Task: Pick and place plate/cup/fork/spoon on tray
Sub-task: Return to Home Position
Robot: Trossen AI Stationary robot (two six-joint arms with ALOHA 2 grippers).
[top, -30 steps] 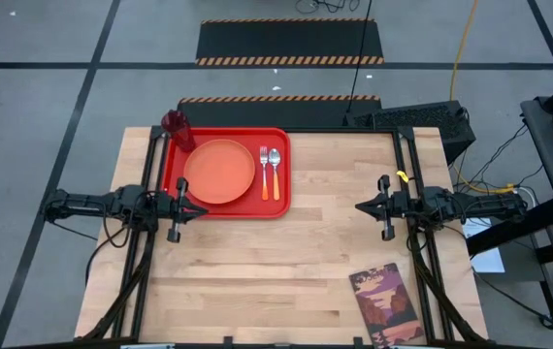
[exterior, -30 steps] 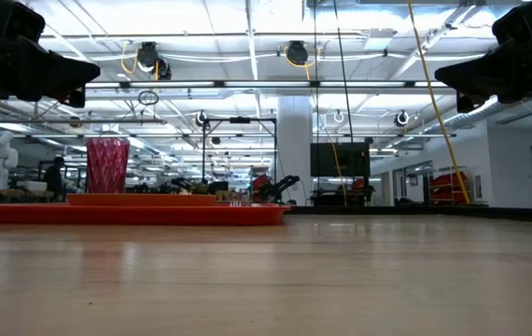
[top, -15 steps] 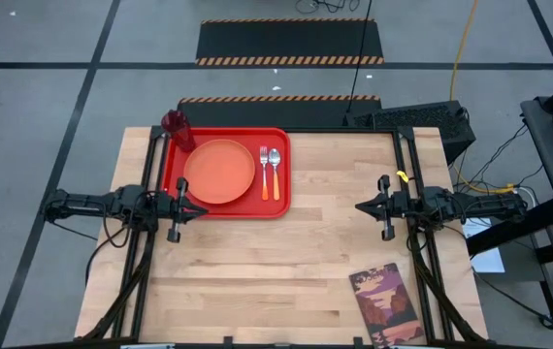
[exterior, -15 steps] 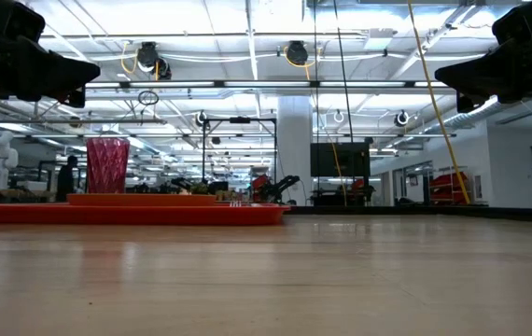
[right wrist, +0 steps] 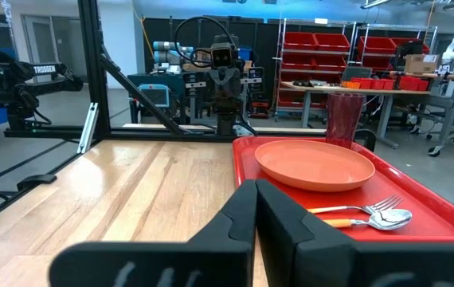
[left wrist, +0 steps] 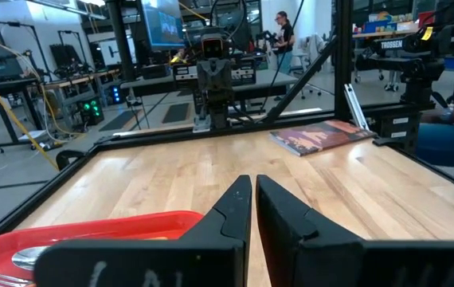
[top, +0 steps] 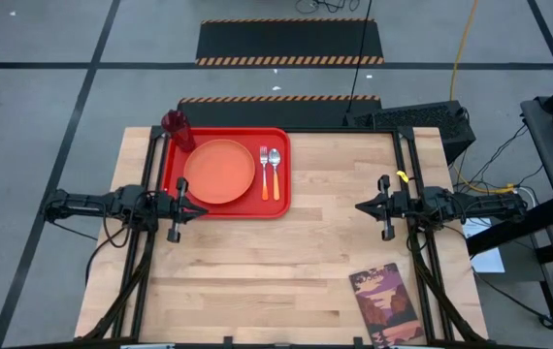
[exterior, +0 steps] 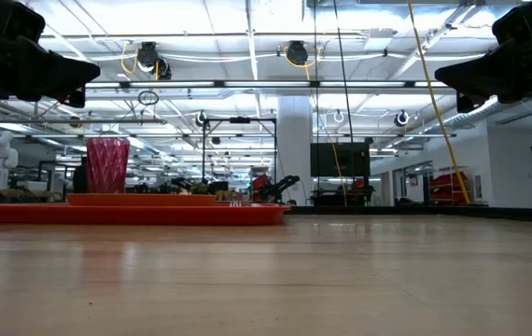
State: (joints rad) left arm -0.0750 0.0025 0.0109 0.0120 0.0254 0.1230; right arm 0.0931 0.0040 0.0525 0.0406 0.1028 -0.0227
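We see the wooden table (top: pixel 286 271) from above, with the tray (top: pixel 226 207) at its far left part, long axis running left to right. All four dishes already rest on the tray, so we judge the task essentially complete.

The plate (top: pixel 219 172) lies flat in the middle of the tray. The cup (top: pixel 175 124) stands upright at the tray's far left corner; whether it touches the plate's rim we cannot tell. The fork (top: pixel 265 173) and the spoon (top: pixel 275 172) lie side by side just right of the plate, apart from it, handles toward the near edge and metal ends toward the far edge; the fork is the one closer to the plate.

The left gripper (top: pixel 199 209) hovers over the tray's near left edge, pointing right, its jaws pressed narrowly together and holding nothing. The right gripper (top: pixel 360 207) hangs over bare wood well right of the tray, pointing left, its jaws likewise drawn together and empty.

Should any piece need correcting, the left arm is the nearer one: every dish lies to the far side of its jaws, and the cutlery's far-to-near axis crosses the line along which those fingers point.

A printed book (top: pixel 387 303) lies at the near right corner, untouched.
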